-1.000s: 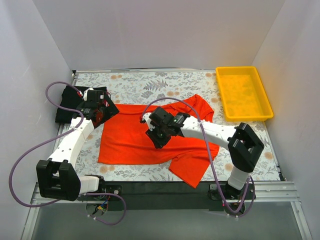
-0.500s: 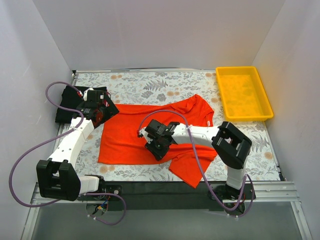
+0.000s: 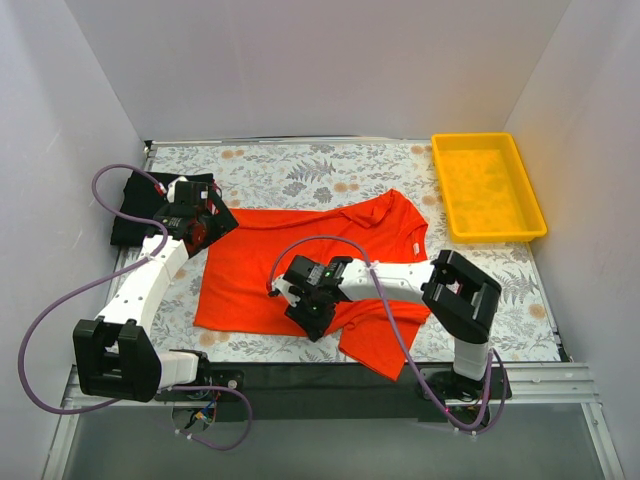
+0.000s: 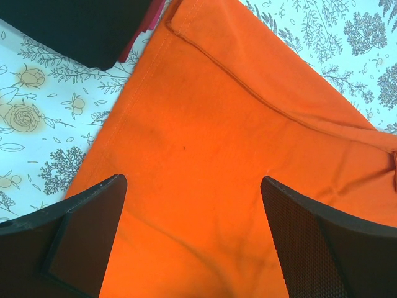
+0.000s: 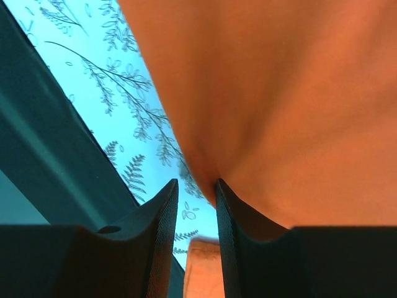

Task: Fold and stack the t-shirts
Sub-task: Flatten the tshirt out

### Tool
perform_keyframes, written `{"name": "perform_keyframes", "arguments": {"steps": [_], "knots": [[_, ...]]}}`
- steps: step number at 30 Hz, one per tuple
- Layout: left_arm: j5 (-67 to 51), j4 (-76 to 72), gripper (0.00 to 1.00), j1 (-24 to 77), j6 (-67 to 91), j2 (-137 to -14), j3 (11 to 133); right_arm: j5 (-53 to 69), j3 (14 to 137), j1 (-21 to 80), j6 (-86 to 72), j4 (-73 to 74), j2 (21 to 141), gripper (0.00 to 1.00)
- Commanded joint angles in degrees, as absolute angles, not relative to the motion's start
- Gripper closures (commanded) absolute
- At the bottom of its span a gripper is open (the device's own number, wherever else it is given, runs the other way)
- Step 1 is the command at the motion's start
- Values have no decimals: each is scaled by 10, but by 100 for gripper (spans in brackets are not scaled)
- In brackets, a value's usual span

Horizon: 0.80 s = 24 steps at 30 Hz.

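A bright orange-red t-shirt (image 3: pixel 250 262) lies spread on the flowered table, with its collar and small white label at the right. My left gripper (image 3: pixel 200 222) hovers over the shirt's far-left corner, and the left wrist view shows it (image 4: pixel 192 183) open wide above flat orange cloth (image 4: pixel 211 124). My right gripper (image 3: pixel 308 312) is low at the shirt's near hem. Its jaws (image 5: pixel 197 183) stand a narrow gap apart with table pattern showing between them. The orange cloth (image 5: pixel 279 93) rests against the right finger. Folded black (image 3: pixel 135 205) and dark red (image 4: pixel 146 28) t-shirts lie at the far left.
A yellow tray (image 3: pixel 497 235) stands at the back right. The table's dark front edge (image 5: pixel 37 136) runs just beyond the right gripper. White walls close in the left, right and back sides.
The right gripper has slid from the shirt's middle toward its near hem, and the cloth there has shifted slightly frontward. The left arm has stayed put.
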<state>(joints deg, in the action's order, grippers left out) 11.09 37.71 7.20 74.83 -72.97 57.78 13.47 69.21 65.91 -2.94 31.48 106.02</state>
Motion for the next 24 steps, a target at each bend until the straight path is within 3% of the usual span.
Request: {"name": "perform_keyframes", "arguments": {"steps": [1,4,8,14,18,24], "knots": [[113,369,17,70,751,-726,571,104,716,647,-23,339,1017,68],[117,352,17,70,762,-750,567,68,737,607,-25,341,982,66],[137,327,20,69,787,-802,577,38,745,512,-41,337,941,52],[167,288,29,58,813,-921,642,20,703,363,-86,298,870,42],[192,282,39,46,811,-1000,699,28,649,307,-110,250,818,40],[207,279,43,37,801,-1070,751,38,580,271,-120,217,764,41]]}}
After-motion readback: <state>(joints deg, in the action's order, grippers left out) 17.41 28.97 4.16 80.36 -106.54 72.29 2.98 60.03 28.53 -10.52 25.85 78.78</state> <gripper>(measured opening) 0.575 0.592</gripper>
